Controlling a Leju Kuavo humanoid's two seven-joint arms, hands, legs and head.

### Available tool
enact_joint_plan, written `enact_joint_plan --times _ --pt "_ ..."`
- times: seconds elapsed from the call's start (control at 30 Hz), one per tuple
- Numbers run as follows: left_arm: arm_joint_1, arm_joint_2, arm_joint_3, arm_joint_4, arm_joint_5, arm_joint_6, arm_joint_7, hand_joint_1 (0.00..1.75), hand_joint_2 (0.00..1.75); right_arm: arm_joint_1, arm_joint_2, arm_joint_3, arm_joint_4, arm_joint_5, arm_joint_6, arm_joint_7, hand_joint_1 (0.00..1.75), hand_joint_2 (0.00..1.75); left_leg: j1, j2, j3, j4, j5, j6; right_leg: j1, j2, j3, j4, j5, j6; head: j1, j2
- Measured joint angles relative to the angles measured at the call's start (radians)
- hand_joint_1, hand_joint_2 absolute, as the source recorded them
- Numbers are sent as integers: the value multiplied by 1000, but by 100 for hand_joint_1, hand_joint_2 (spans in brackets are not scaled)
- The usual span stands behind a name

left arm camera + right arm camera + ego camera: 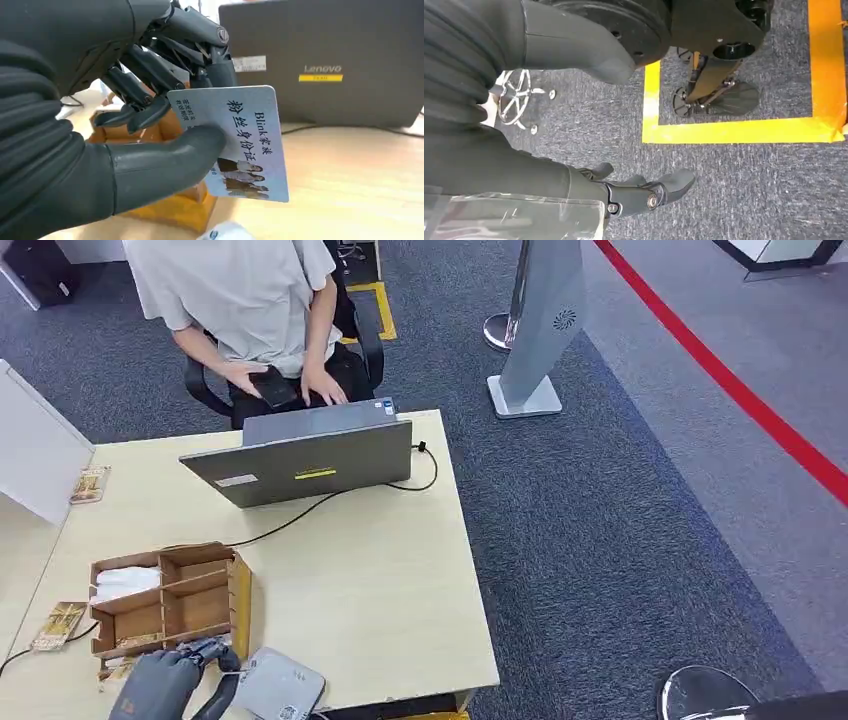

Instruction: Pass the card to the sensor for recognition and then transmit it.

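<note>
1. Card (240,145) — a thin, glossy rectangle with rounded corners, pale blue-white, printed with dark characters and a small group photograph. It is pinched in the left hand (125,125), thumb (170,155) across its face and dark fingers (150,75) behind, and is held up off the table.
2. Left hand in the head view (165,680): low at the table's near edge, just beside the wooden organiser (170,595) and close to the sensor (282,685).
3. Sensor: a flat, light-grey plastic pad with rounded corners, lying on the table (370,580) at its near edge.
4. Organiser: an open box of thin brown board, divided into compartments; one holds white items.
5. Table: pale wood-grain top, smooth. A grey laptop (310,455) stands open at the far side, lid back toward the robot, with a black cable (330,495) trailing across the top.
6. Right hand (644,192): hanging over grey carpet and yellow floor tape (734,130), fingers loosely extended — nothing in it.
7. A person (250,310) sits on a chair behind the laptop.
</note>
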Motion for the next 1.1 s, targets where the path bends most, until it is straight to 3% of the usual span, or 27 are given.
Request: enact_joint_plan --times 0.57,0.77,1.1 --pt "6 69 -98 4 68 -16 79 175 175 5 0 -78 -3 100 42 28 0 175 0 0 0 0 0 0 0 0 0 0 0 0 0 0" --pt "-6 98 -138 14 87 -17 148 175 175 6 7 -115 -2 163 70 39 0 175 0 0 0 0 0 0 0 0 0 0 0 0 0 0" --pt "-29 82 -168 64 19 19 250 175 175 18 27 -184 -13 226 92 56 0 175 0 0 0 0 0 0 0 -1 0 0 0 0 0 0"
